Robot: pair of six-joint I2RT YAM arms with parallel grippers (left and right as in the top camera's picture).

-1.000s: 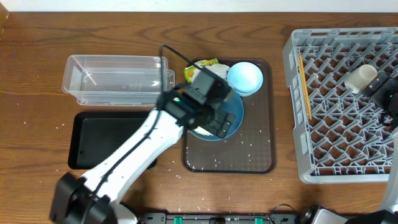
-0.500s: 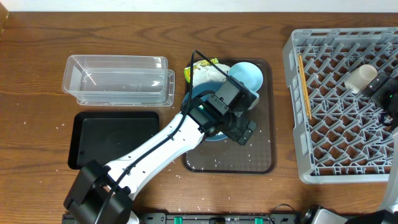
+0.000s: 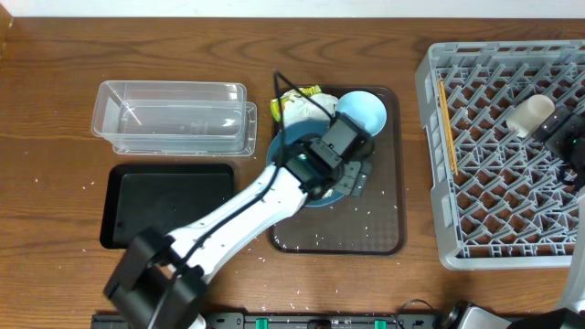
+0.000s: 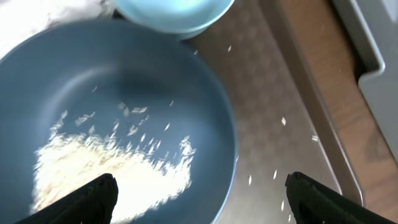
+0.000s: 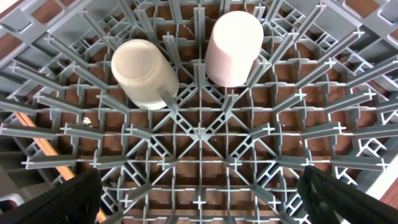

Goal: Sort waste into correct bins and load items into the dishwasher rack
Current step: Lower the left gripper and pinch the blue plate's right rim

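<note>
The large dark-blue bowl (image 3: 292,146) sits on the brown serving tray and holds a pile of white rice (image 4: 106,171). My left gripper (image 3: 352,178) is open and empty, its fingers (image 4: 199,200) straddling the bowl's right rim. The small light-blue bowl (image 3: 361,111) touches the far side of the dark-blue bowl (image 4: 155,87), and the crumpled tissue (image 3: 300,102) lies behind it. My right gripper (image 5: 199,199) is open and empty above the grey rack (image 3: 435,210). The white cup (image 5: 143,71), pink cup (image 5: 233,46) and chopsticks (image 3: 447,123) lie in the rack.
The clear container (image 3: 174,119) and the black tray (image 3: 164,203) stand left of the brown serving tray (image 3: 366,224). Loose rice grains are scattered on the serving tray (image 4: 283,121) and on the table. My left arm crosses the black tray's right end.
My left gripper has swung right across the dark-blue bowl to its right rim, then eased back a little. The right arm has not moved.
</note>
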